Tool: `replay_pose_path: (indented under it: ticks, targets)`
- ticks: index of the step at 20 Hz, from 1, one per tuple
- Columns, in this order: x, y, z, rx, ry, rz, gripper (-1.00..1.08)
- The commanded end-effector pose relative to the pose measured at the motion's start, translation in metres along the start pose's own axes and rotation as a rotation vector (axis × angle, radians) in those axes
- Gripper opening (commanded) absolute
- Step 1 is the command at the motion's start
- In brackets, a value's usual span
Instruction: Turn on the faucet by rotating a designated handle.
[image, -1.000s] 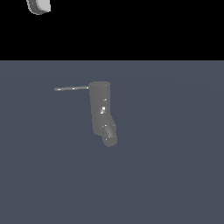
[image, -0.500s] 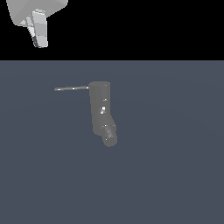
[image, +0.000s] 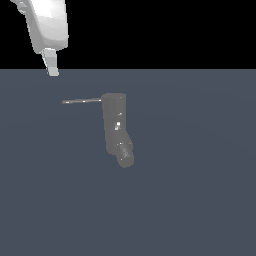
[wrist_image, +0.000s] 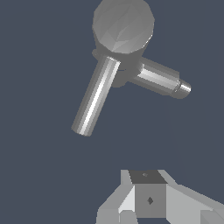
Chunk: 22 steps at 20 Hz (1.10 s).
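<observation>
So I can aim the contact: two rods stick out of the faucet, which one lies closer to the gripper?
The handle, the thin rod leaving the faucet's top toward the gripper. The stubby spout angles from the lower end, farther off.

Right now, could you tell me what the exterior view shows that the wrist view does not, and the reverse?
Only the exterior view shows the white arm's body coming down from the upper corner on that view's left, with the gripper well clear of the handle. Only the wrist view shows the rounded top of the faucet from above. Both show the faucet, its handle and the spout, all untouched.
</observation>
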<state>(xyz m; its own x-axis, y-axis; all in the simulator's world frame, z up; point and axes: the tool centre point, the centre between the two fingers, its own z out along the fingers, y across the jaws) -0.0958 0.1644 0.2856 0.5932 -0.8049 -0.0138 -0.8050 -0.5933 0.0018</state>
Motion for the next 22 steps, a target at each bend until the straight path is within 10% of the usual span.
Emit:
replay_pose_path:
  ticks: [1, 22]
  targets:
    - [0.003, -0.012, 0.009, 0.002, 0.0, 0.043, -1.0]
    - [0.049, -0.091, 0.076, 0.004, 0.013, 0.353, -1.0]
